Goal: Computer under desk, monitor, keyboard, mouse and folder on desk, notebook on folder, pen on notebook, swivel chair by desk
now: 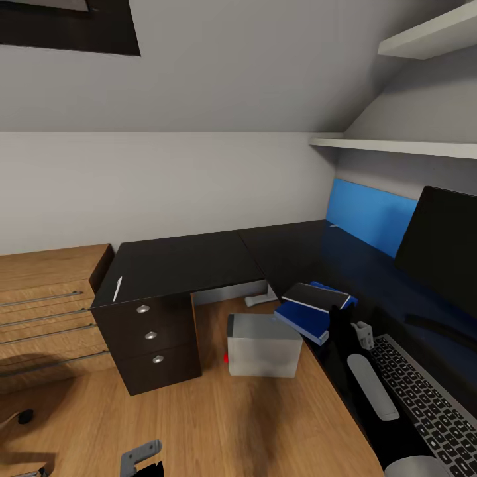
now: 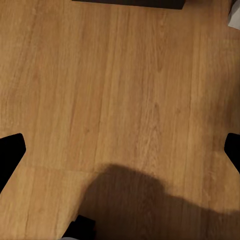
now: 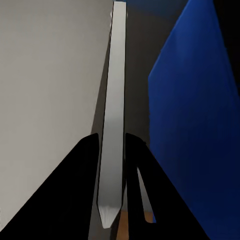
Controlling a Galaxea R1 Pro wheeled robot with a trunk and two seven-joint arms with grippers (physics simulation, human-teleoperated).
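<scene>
Right gripper point(image 3: 111, 150) clenched on a thin silvery slab point(image 3: 114, 100), edge-on. Left gripper point(image 2: 120, 150) released over floor point(image 2: 125, 90). Computer point(image 1: 263, 345) at 6 o'clock of the desk point(image 1: 199, 262). No legible labels.

desk point(image 1: 199, 262) 1 | monitor point(image 1: 442, 248) 1 | keyboard point(image 1: 430, 404) 1 | computer point(image 1: 264, 346) 1 | pen point(image 1: 117, 289) 1 | drawer unit point(image 1: 149, 344) 1

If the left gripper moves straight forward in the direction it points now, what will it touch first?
Most likely the bare wooden floor. The left wrist view looks straight onto its planks between the open left gripper's dark fingertips, with nothing in between; how far away it lies is unclear.
</scene>
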